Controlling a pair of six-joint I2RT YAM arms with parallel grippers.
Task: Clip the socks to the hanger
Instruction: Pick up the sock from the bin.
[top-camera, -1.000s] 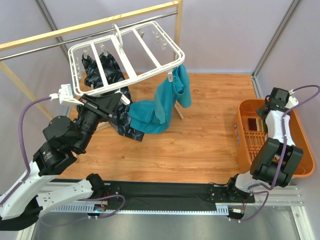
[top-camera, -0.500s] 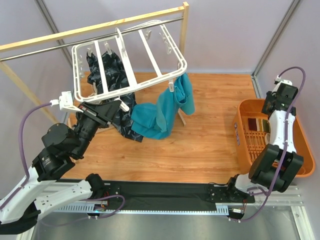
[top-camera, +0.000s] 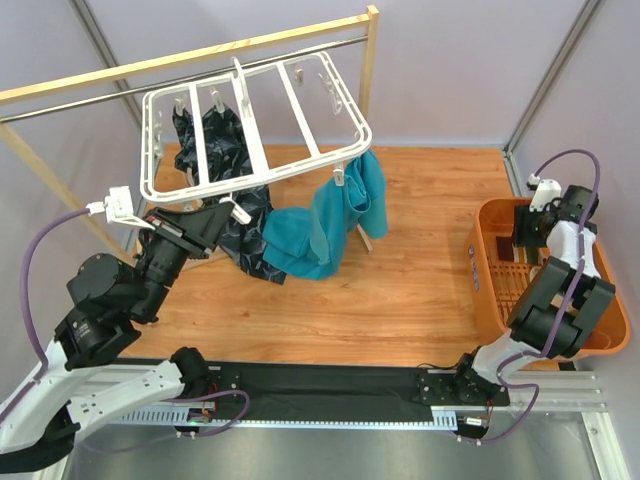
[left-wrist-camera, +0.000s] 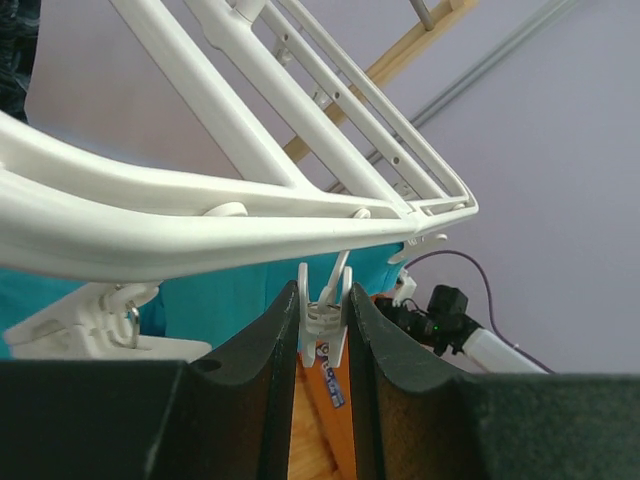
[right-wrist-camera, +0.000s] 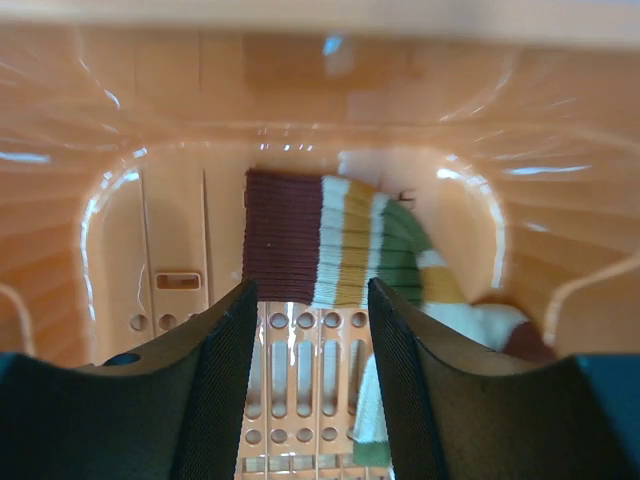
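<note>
Our left gripper (left-wrist-camera: 323, 295) pinches a clip (left-wrist-camera: 324, 322) under the hanger (left-wrist-camera: 180, 235); our right gripper (right-wrist-camera: 312, 300) hangs parted and empty over the socks (right-wrist-camera: 320, 250) in the orange basket (right-wrist-camera: 150, 220).

No legible text, basket sticker (left-wrist-camera: 336, 385) perhaps printed, blurred

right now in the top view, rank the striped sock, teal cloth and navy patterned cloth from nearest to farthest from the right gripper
From the right gripper:
1. Striped sock, just ahead of it in the orange basket.
2. Teal cloth, mid-table, off to its left.
3. Navy patterned cloth, farthest left, under the white hanger.
</note>
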